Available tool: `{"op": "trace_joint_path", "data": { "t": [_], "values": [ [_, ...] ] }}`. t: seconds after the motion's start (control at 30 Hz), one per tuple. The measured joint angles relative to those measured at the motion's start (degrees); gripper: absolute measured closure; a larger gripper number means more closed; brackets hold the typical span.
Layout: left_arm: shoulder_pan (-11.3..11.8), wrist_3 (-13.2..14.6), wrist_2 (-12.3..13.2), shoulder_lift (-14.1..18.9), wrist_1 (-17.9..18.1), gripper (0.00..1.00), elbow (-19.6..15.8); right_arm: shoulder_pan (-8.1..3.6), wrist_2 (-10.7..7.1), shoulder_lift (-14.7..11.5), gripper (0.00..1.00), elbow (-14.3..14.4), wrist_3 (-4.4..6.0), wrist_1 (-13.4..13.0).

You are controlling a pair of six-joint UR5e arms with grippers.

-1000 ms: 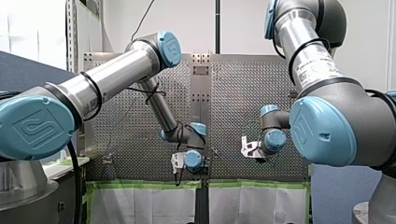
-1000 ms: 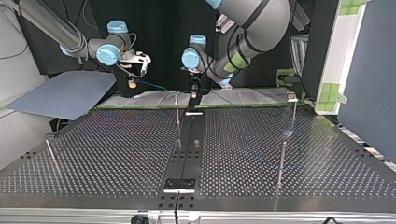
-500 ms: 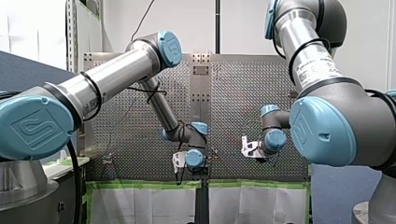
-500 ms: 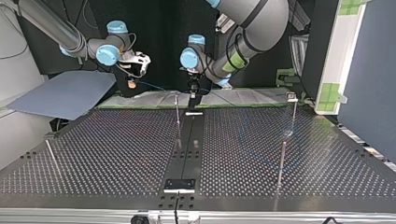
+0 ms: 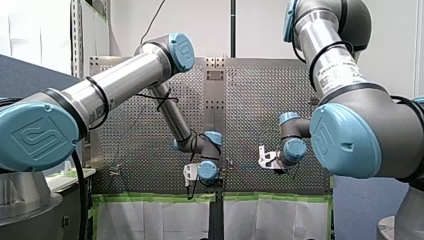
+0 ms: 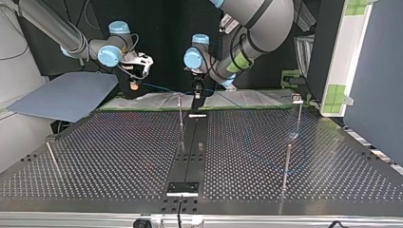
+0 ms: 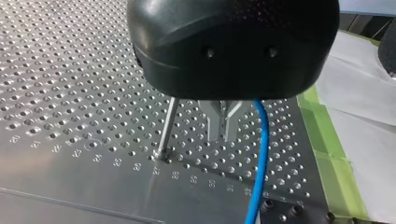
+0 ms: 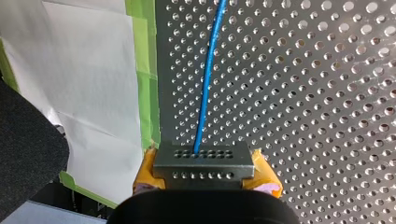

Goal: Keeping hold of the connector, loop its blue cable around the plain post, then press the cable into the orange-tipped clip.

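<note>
My right tool [image 8: 205,178] clamped yellow pads [image 8: 145,172] on connector [image 8: 204,158]. Blue cable [image 8: 208,79] ran from it over perforated desk [image 8: 327,93]. My left tool [image 7: 223,134] narrow, metal fingers [image 7: 214,125] tip to tip. Cable just beside them, plain post [image 7: 166,126] on other side.

my left arm [image 5: 125,80] shows me silver-grey tubes, light blue joint caps [image 5: 37,135] with an embossed logo, and a thin black cable [image 5: 159,98] tied round the forearm. my right arm [image 5: 320,40] matches, plus a white printed label [image 5: 342,75]. my left gripper [image 7: 223,136] has a glossy black housing [image 7: 233,46] with two small screw holes and metal fingers [image 7: 214,126]; my right gripper [image 8: 204,179] wears yellow pads [image 8: 145,173].
</note>
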Motion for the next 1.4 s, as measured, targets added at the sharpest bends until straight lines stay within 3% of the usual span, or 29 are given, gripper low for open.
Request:
{"op": "trace_joint_path", "data": {
  "t": [0.5,0.9,1.13,1.4],
  "values": [
    [0.74,0.06,1.24,-0.03,0.29,1.0,-0.18,-0.08,-0.03,0.06,1.0,-0.35,0.48,-1.11],
    [1.64,0.21,2.18,-0.08,0.15,1.0,1.22,0.1,-1.43,0.21,1.0,-1.38,0.49,-1.32],
    [1.63,0.32,2.58,-1.57,-0.9,1.0,2.22,0.64,-2.14,2.27,1.0,-2.73,0.42,-0.96],
    [1.74,0.14,2.58,-1.99,-1.04,1.0,2.55,0.72,-2.37,2.79,1.0,-3.0,0.36,-1.61]
  ]
}}
